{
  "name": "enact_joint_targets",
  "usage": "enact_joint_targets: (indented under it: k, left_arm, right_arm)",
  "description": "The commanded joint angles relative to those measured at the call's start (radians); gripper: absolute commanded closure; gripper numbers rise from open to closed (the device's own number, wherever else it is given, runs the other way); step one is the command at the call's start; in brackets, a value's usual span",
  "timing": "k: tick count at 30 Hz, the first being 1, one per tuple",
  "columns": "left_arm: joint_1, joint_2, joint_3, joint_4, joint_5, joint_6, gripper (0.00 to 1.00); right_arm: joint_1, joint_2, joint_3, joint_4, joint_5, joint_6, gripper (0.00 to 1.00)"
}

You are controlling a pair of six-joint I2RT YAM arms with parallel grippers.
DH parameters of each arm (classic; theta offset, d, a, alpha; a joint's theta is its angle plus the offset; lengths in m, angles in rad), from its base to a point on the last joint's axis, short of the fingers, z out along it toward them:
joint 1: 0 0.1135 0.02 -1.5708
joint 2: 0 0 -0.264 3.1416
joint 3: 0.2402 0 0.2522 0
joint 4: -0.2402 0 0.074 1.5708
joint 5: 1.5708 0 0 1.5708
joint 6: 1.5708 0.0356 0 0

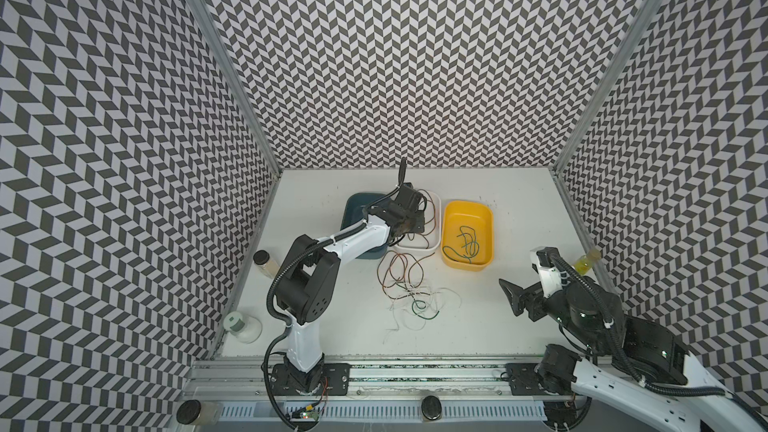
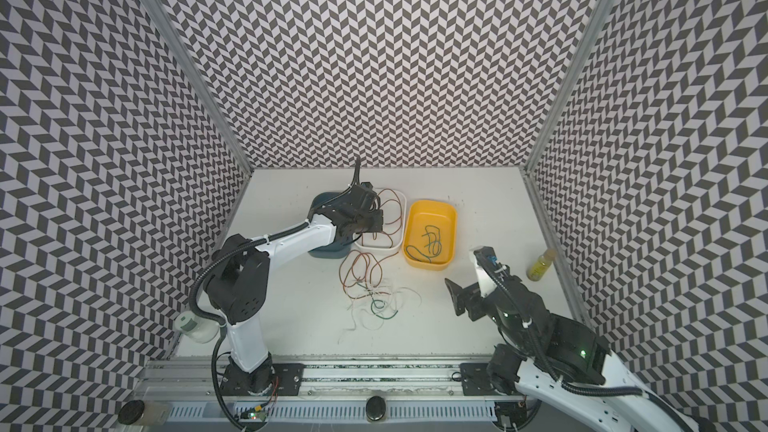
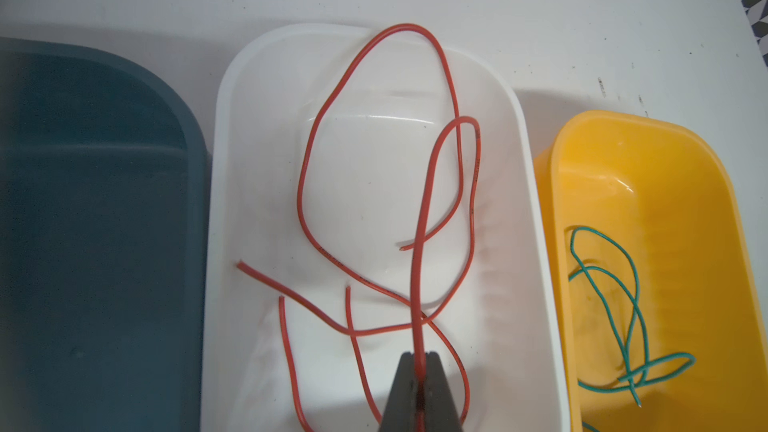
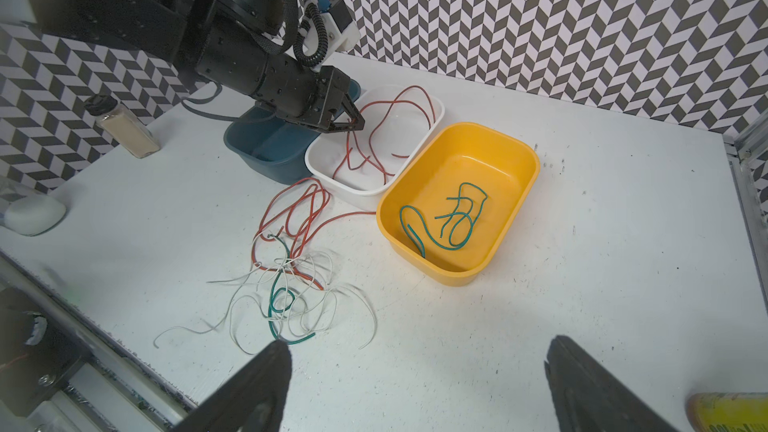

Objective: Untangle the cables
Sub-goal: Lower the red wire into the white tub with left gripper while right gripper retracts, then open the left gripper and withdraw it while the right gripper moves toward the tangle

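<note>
Cable [image 3: 419, 234] pinched in left tool [image 3: 419, 357] loops into white tub [image 3: 237, 160].

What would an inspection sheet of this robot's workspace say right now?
Surface: white table, scuffed and speckled.
Job's things: red wires in white tub, green wires in yellow tub, blue tub looks empty; mixed tangle on table.
Clutter: spice jar, white jar, yellow bottle at table edges.
Claws: left claw shut on red wire over white tub; right claw open, empty.
Cables: black hoses along both arms.
Surroundings: chevron-patterned walls.
</note>
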Motion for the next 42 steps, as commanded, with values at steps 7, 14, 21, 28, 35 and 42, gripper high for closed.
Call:
enact_joint_targets:
  k: [7, 14, 21, 28, 35, 42]
  left_arm:
    - [0.005, 0.05, 0.086, -0.107, -0.025, -0.008, 0.71]
    - [0.006, 0.035, 0.138, -0.165, -0.038, 0.005, 0.49]
    - [0.006, -0.042, 0.208, -0.242, -0.002, 0.039, 0.15]
    - [0.008, -0.154, 0.265, -0.37, 0.019, 0.062, 0.06]
    - [0.024, -0.44, 0.154, -0.49, -0.028, 0.061, 0.03]
    - [0.034, -0.825, -0.081, -0.579, -0.161, 0.068, 0.0]
  right_arm:
    - [0.004, -0.001, -0.01, 0.042, -0.021, -0.016, 0.05]
    - [0.003, 0.006, -0.01, 0.043, -0.026, -0.017, 0.05]
    - [0.003, 0.033, -0.009, 0.045, -0.046, -0.022, 0.05]
    - [0.004, 0.056, -0.009, 0.044, -0.059, -0.023, 0.05]
    - [0.003, 0.143, 0.006, 0.058, -0.115, -0.022, 0.06]
    - [0.005, 0.331, 0.016, 0.166, -0.218, 0.028, 0.07]
